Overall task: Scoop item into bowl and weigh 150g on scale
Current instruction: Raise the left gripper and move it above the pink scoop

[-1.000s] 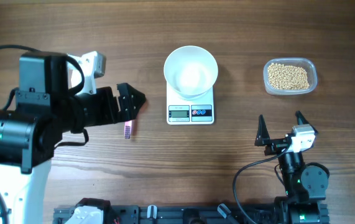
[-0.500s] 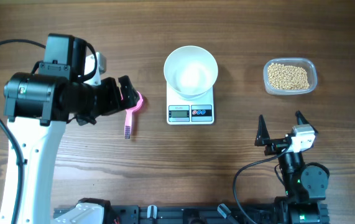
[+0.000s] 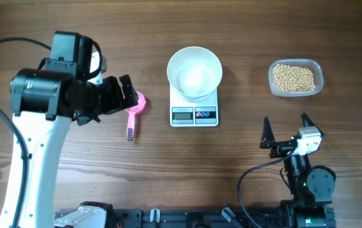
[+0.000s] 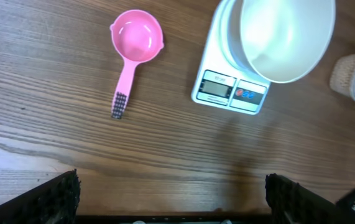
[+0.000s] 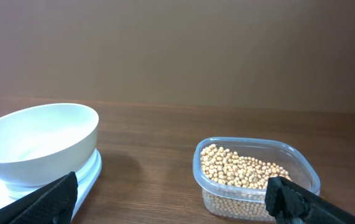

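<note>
Left end effector (image 3: 125, 94) spread, empty, well above the level of pink scoop (image 4: 135, 45); its handle points back toward the robot base. Left arm nearer. Beans (image 3: 294, 78) sit in tub (image 3: 321, 77), far right; right end effector (image 3: 286, 126) spread, empty.

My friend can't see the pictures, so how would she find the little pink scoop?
Find the white bowl sitting on the scale in the middle of the table. Just beside the scale, toward the left arm, lies the scoop. It is the only pink thing, with a round cup and a thin dark-tipped handle.
</note>
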You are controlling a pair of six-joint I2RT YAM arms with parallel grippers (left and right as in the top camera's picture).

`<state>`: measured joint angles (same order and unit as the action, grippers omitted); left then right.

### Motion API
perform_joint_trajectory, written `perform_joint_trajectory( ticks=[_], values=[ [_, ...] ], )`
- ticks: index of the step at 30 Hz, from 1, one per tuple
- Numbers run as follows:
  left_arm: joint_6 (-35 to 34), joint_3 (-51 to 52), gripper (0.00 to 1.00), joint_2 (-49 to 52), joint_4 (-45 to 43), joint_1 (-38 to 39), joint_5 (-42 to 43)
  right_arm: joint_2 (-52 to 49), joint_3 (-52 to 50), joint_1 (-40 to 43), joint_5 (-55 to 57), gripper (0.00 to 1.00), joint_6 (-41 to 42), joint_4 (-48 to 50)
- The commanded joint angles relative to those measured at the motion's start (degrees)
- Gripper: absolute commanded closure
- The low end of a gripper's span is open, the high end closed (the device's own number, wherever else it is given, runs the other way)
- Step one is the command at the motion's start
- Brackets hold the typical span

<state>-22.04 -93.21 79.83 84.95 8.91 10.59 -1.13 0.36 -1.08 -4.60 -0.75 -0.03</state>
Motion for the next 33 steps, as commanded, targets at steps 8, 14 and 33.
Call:
perform_joint_trajectory(
  ticks=[8,14,33],
  values=[
    [-0.7,2.6,0.00,3.6,-2.2,0.2,-1.7,0.1,-0.1,0.0,0.7,0.00,-0.7,0.1],
    [-0.7,2.6,0.00,3.6,-3.8,-0.7,-3.7,0.1,-0.1,0.0,0.7,0.00,-0.7,0.1],
    [-0.7,2.6,0.00,3.6,-4.0,-12.2,-3.7,0.1,-0.1,0.0,0.7,0.00,-0.7,0.1]
  ],
)
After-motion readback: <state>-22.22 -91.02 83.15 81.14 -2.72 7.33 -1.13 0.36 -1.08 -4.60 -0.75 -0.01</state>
